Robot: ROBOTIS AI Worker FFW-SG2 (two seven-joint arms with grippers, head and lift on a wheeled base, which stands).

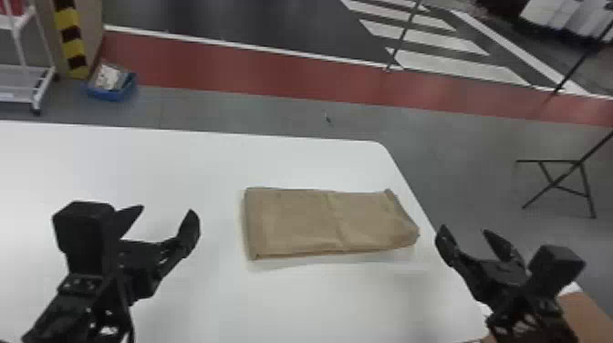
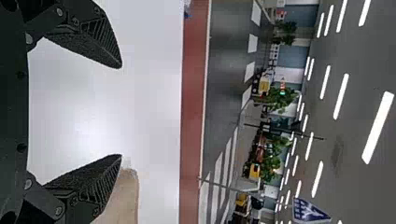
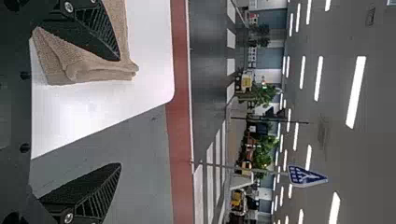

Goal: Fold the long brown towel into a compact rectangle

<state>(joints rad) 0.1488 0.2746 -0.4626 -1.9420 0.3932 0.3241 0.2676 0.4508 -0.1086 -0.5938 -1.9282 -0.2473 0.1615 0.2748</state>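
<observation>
Flanking the towel [image 1: 292, 223], left tool [image 1: 163, 213] and right tool [image 1: 464, 229] gape apart; blue sign [image 3: 304, 176] bears white symbols.

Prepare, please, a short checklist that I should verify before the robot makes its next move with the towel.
1. Towel fully on the table: ok, though near the edge on the robot's right.
2. Towel's outline an even rectangle: not ok, the end on the robot's right slants.
3. Left gripper open and empty: ok.
4. Right gripper open and empty: ok.
5. Hidden layers flat inside the fold: cannot tell, the top layer covers them.
</observation>
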